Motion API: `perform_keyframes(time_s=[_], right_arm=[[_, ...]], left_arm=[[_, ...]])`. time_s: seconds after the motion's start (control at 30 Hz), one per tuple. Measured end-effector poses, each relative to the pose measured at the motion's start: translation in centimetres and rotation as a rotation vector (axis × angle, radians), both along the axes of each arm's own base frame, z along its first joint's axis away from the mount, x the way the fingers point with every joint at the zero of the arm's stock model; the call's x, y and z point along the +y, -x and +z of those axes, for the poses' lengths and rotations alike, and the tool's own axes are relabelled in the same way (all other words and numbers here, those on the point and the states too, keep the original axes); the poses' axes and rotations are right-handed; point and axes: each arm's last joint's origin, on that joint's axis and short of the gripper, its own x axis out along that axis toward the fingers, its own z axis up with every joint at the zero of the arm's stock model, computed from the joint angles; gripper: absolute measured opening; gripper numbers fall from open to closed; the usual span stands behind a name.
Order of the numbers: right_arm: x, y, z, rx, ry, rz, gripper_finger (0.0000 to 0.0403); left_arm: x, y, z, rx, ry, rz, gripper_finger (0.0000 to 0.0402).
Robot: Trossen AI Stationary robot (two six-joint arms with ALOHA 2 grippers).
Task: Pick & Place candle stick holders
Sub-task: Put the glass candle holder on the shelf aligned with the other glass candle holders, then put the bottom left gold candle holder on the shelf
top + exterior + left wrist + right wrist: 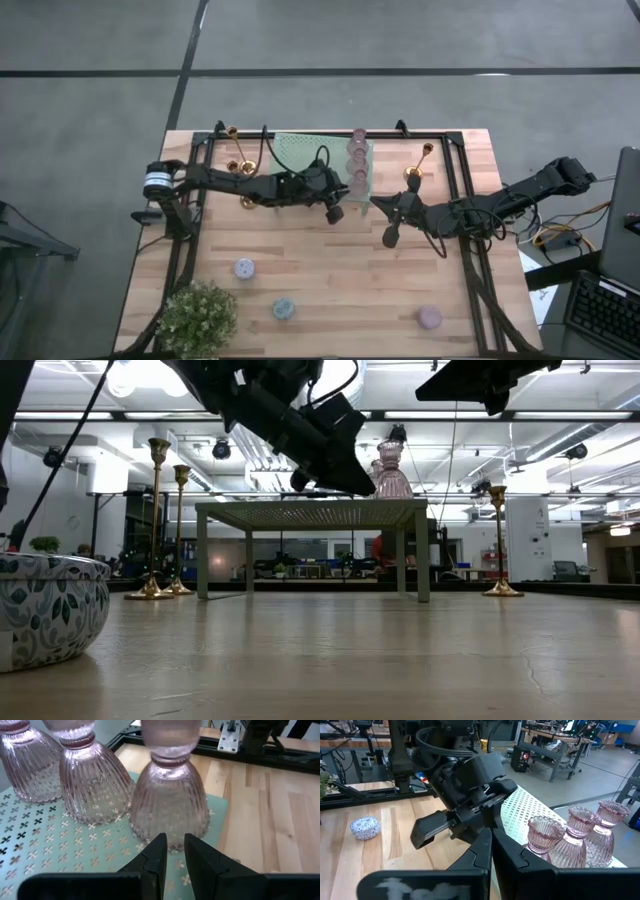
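Three pink ribbed glass holders [357, 160] stand in a row on the right edge of the mint-green rack [310, 155]; they also show in the left wrist view [170, 795]. Two gold candlesticks [240, 160] stand on their round bases left of the rack, and one [418, 165] to its right. Three small round cups [244, 268], [285, 308], [430, 317] sit on the near half of the table. My left gripper [172, 852] hangs just in front of the nearest pink holder, closed to a narrow gap on what looks like the rack's edge. My right gripper [491, 845] [390, 235] is shut and empty, right of the rack.
A bushy potted plant [197, 318] stands at the near left corner, and its patterned pot [45, 610] fills the low view's left. A black frame [465, 200] runs around the table's sides and back. Bare wood [340, 270] lies between the rack and the cups.
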Motion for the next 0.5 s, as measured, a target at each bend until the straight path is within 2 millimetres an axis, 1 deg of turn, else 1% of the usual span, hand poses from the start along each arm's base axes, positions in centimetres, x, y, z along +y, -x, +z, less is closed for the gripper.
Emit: perform_keyframes(time_s=[0.13,0.23,0.33,0.5], right_arm=[[0.0,0.0,0.0,0.001,0.0,0.002,0.0008],[0.0,0.0,-0.1,0.007,0.002,0.001,0.0008],[0.0,0.0,-0.1,0.007,0.0,0.001,0.0008],[0.0,0.0,-0.1,0.008,0.0,0.001,0.0008]], left_arm=[[-1.1,0.0,0.0,0.017,-0.029,-0.04,0.0069],[-2.4,-0.1,-0.1,0.046,-0.07,-0.095,0.0069],[-4.5,-0.1,-0.1,0.064,-0.137,-0.155,0.0069],[-8.7,0.3,-0.2,0.103,-0.296,-0.208,0.0069]])
